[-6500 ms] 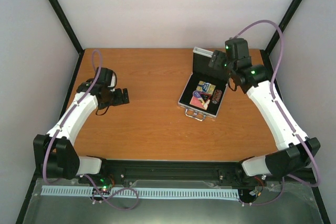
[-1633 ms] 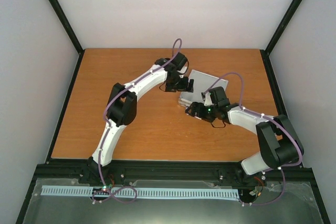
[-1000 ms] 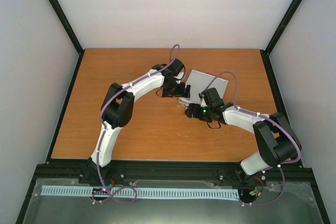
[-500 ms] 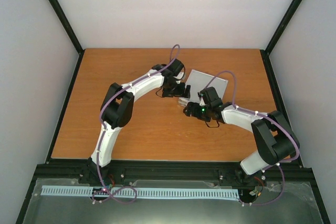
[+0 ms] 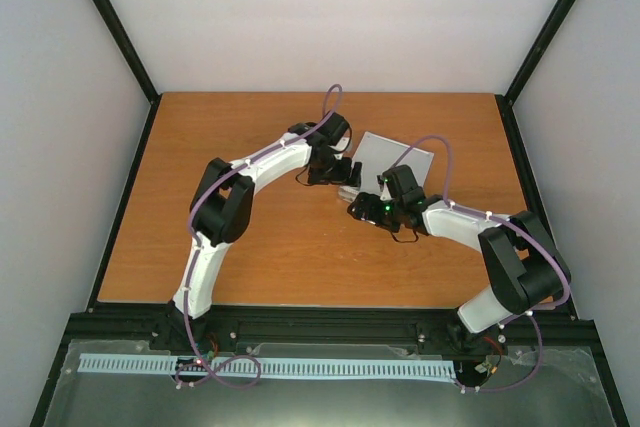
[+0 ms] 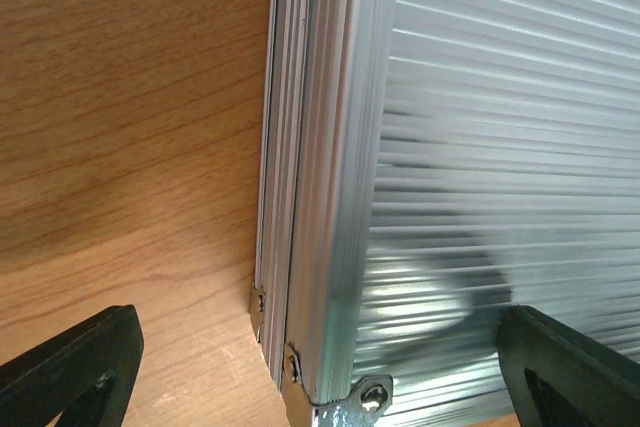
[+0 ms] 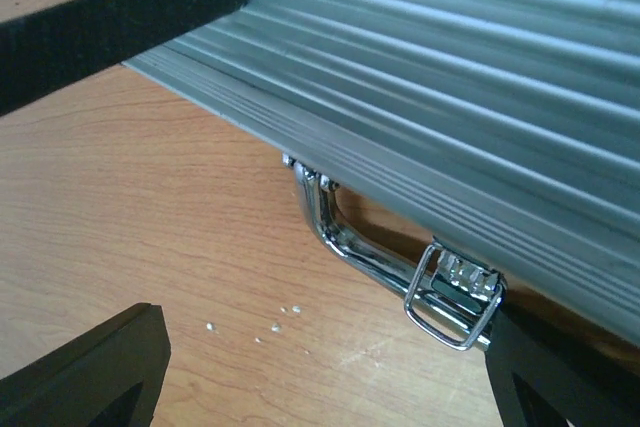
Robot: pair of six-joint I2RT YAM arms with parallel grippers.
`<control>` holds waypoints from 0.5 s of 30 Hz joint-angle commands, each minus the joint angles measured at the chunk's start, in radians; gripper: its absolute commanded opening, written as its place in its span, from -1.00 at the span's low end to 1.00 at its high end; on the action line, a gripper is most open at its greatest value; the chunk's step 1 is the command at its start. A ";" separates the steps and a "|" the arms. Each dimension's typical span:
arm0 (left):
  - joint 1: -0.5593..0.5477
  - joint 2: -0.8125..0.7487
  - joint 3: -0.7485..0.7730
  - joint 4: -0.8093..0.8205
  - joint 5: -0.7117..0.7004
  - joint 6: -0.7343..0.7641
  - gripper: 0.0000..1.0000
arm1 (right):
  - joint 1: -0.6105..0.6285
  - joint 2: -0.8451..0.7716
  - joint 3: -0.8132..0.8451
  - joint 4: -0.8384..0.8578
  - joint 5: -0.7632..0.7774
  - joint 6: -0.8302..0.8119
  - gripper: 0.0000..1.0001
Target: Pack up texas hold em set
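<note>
Silver case (image 5: 398, 157): open before, lid now shut. Left hand (image 5: 340, 173): relocated from left of desk (image 5: 260, 247) to case corner. Right hand (image 5: 360, 210): moved from lid to front edge.

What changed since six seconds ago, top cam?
The small silver ribbed metal case is now shut; its lid stood open then. The left gripper swung in from the far left of the wooden table and straddles the case's left corner, open. The right gripper left the raised lid and came down to the front edge by the chrome handle, open. Case position roughly unchanged.
</note>
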 commanded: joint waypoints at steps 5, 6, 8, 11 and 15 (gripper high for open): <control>-0.007 0.007 -0.058 -0.108 -0.058 0.039 0.99 | 0.001 -0.006 -0.034 0.175 -0.179 0.046 0.76; -0.007 0.006 -0.061 -0.106 -0.059 0.039 0.99 | -0.003 -0.010 -0.039 0.178 -0.179 0.052 0.76; -0.007 0.003 -0.066 -0.104 -0.060 0.039 1.00 | -0.016 -0.020 -0.061 0.195 -0.184 0.071 0.76; -0.007 -0.001 -0.076 -0.103 -0.061 0.039 1.00 | -0.040 -0.034 -0.095 0.233 -0.200 0.110 0.76; -0.007 -0.008 -0.090 -0.098 -0.063 0.037 0.99 | -0.069 -0.026 -0.116 0.288 -0.242 0.154 0.77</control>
